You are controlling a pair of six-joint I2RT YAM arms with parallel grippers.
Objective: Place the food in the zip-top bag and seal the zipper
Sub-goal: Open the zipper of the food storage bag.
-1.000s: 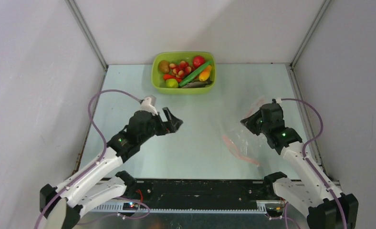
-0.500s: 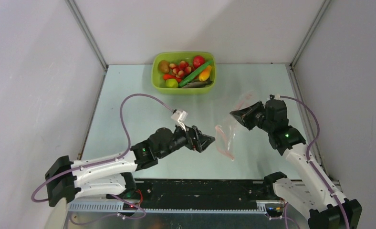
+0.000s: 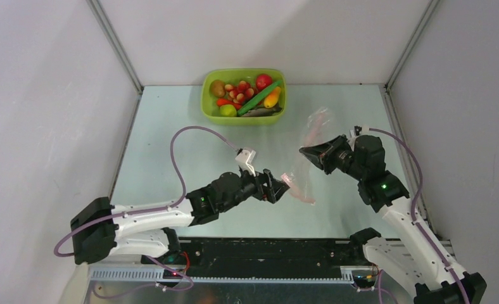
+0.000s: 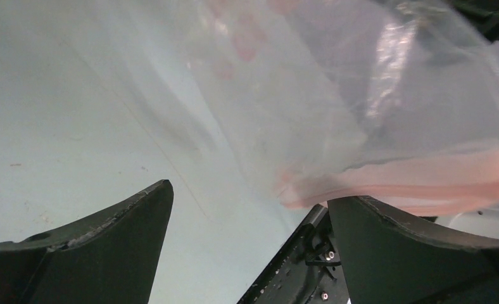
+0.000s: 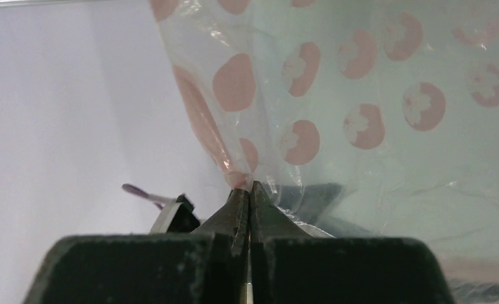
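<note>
Your right end effector (image 5: 249, 185) is pinched tight on the zip-top bag (image 3: 299, 177), holding it up over the table (image 3: 152, 126). The left end effector (image 4: 247, 209) has its fingers spread wide just below the zipper (image 4: 424, 180) (can't tell if they're touching). The food (image 3: 244, 95) sits in the green tub (image 3: 208, 104).

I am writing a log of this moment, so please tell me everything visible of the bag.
The bag is clear, thin, crinkly plastic printed with round pink spots, with a pinkish zipper strip along its mouth. It is held up between the two arms: the right claw is shut on one edge. The open left claw is close to the zipper; whether it touches is unclear. The bag looks empty.
</note>
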